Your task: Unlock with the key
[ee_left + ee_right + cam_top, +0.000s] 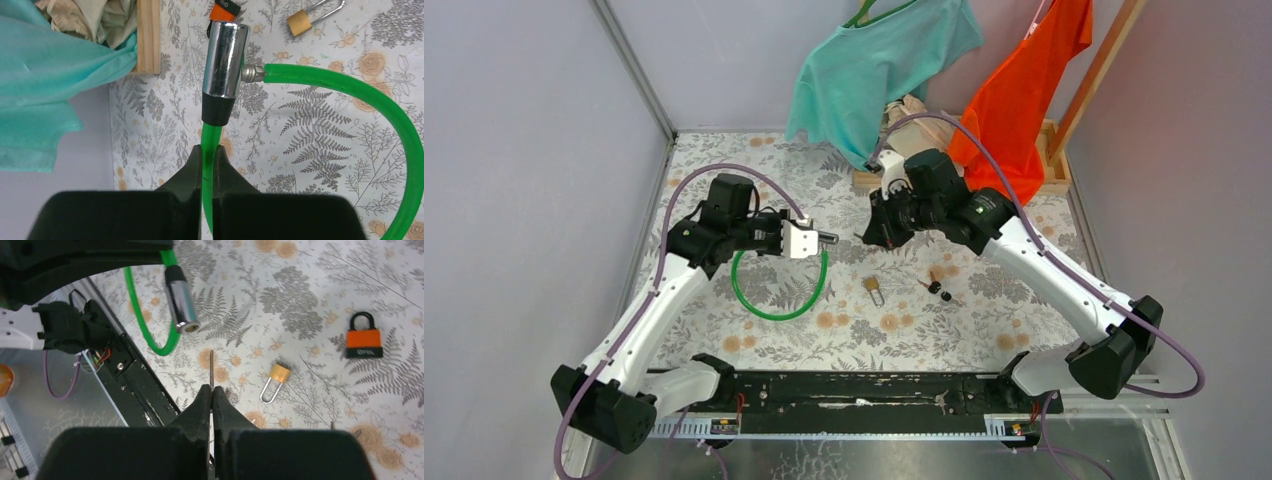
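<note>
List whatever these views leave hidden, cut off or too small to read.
Right wrist view: the key shows only its blade; the right claw hides its head.
Right wrist view: on the chrome lock barrel, the end face is too small to show a keyhole.
Left wrist view: the orange padlock is cut off by the top edge.
Left wrist view: the left claw covers part of the green cable.

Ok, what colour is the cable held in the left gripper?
Bright green cable, shown best in the left wrist view.
</note>
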Available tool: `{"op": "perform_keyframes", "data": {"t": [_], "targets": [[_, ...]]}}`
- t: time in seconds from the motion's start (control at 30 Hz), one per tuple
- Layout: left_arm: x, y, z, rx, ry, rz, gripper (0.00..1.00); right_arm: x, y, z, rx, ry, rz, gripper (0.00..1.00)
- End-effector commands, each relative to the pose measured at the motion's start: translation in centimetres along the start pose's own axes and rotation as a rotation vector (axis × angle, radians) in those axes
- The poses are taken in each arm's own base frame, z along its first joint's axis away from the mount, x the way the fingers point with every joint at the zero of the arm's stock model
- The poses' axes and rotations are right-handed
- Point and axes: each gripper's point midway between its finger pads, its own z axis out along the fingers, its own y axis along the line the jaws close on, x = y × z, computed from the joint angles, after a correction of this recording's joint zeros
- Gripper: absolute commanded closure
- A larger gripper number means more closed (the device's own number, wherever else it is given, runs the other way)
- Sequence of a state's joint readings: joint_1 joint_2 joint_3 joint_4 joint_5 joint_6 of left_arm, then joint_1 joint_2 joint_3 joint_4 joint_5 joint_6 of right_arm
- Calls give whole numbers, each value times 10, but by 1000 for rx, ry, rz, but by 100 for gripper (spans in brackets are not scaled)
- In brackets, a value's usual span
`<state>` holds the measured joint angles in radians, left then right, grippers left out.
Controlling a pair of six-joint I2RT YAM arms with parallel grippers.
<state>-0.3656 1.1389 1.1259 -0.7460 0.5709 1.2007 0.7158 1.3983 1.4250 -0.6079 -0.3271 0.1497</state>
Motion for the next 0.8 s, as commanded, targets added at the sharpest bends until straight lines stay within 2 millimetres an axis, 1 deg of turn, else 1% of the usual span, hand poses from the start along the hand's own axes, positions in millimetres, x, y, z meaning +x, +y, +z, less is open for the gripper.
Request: {"op": "perform_keyframes", "data": {"t": [0.0, 0.1, 0.2, 0.3, 0.53, 0.63, 0.77], "targets": [[-18, -6, -4, -4, -96, 104, 100, -3, 34, -2, -89, -2, -128, 100], [-28, -1, -8, -27, -131, 136, 100, 0, 47, -4, -118, -6, -157, 100], [-41, -2, -13, -41, -187, 212, 100, 1, 51, -12, -133, -17, -166, 100], [-55, 2, -18, -87, -246, 297, 100, 2, 56, -21, -151, -32, -170, 100], [-64, -3, -21, -87, -290, 342, 100, 5, 65, -37, -190, -61, -165, 100], [-68, -6, -22, -81, -314, 346, 100, 7, 71, -39, -224, -62, -161, 100], [-73, -11, -22, -69, -342, 348, 100, 13, 72, -38, -242, -64, -169, 100]]}}
